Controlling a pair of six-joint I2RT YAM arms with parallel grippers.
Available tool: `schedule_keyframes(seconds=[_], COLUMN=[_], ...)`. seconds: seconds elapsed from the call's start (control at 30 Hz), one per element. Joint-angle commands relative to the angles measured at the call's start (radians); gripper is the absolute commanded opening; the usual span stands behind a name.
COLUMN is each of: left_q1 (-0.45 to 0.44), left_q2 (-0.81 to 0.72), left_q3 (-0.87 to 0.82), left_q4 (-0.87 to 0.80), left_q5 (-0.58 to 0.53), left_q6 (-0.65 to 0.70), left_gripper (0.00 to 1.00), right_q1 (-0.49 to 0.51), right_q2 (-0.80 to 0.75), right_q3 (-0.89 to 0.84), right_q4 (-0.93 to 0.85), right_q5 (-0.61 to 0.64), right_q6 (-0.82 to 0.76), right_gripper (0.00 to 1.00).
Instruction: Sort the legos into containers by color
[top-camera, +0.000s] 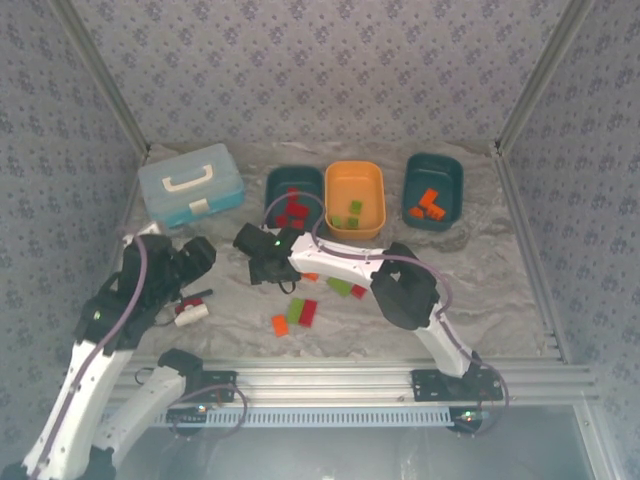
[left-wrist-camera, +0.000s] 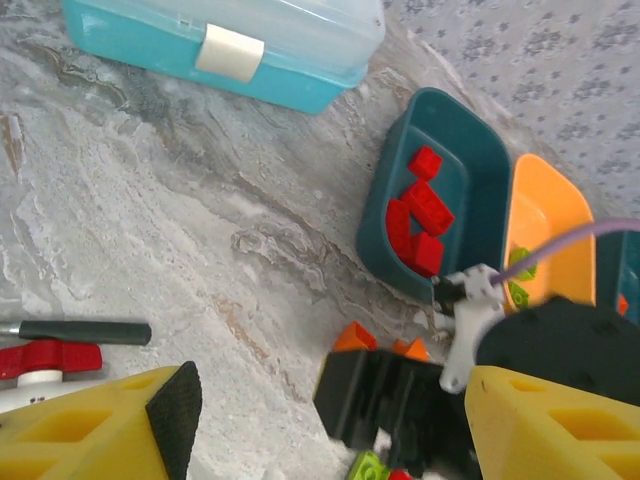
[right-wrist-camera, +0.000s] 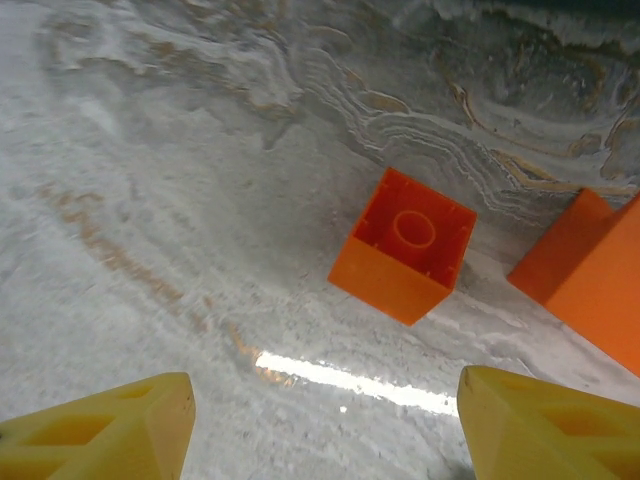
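A robot lab test cell: patterned cloth walls, aluminium frame rails, marbled tabletop.

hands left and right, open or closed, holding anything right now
Left hand: open, holding nothing.
Right hand: open, holding nothing, over a small orange square plastic brick.

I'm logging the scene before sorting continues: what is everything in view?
case: one, light blue, white handle, far left of the table.
left teal tub: one, back row, holding several red bricks.
orange tub: one, middle, holding green bricks.
right teal tub: one, right, holding orange bricks.
loose bricks: at least six, red, green, orange, before the tubs.
white cylinder: one, red end, front left.
left claw: one, yellow fingers, open.
right claw: one, yellow fingers, open above an orange brick.
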Motion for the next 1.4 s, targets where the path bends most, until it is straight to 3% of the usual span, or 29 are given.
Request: schedule_keyframes(seconds=[0.0,0.2,0.47,0.67,0.8,1.03,1.17,1.37], left_q1=[-0.003,-0.003,-0.003,-0.003,-0.003,-0.003,-0.003,-0.003], left_q2=[-0.077,-0.131,-0.114,-0.116,-0.112,-0.111,-0.111,-0.104], left_q3=[-0.022,0.006,0.019,0.027,0.028,0.021,0.021,0.004], left_q4=[-0.061,-0.137,-0.132,-0.126,-0.118,-0.105,-0.108,-0.072], left_q5=[0.015,0.030,0.049,0.050,0.050,0.059,0.068,0.142], left_q6=[0.037,0.050,0.043,0.048,0.049,0.042,0.042,0.031], left_gripper=[0.73,0.74,0.73,0.72,0.72,0.72,0.72,0.72], right_q1=[-0.005,-0.044,-0.063,-0.062,-0.039,-0.052,-0.032,-0.006], right_q2=[0.043,0.085,0.153,0.160,0.141,0.159,0.129,-0.054], right_q3=[0.072,0.082,0.140,0.134,0.144,0.135,0.141,0.112], right_q4=[-0.090,-0.073,-0.067,-0.080,-0.104,-0.096,-0.090,-0.104], right_q5=[0.062,0.019,-0.030,-0.018,0.035,0.022,0.080,0.227], right_q6=[0.128,0.160,0.160,0.163,0.144,0.131,0.080,-0.005], right_gripper=[0.73,0.72,0.64,0.52,0.52,0.33,0.24,0.23])
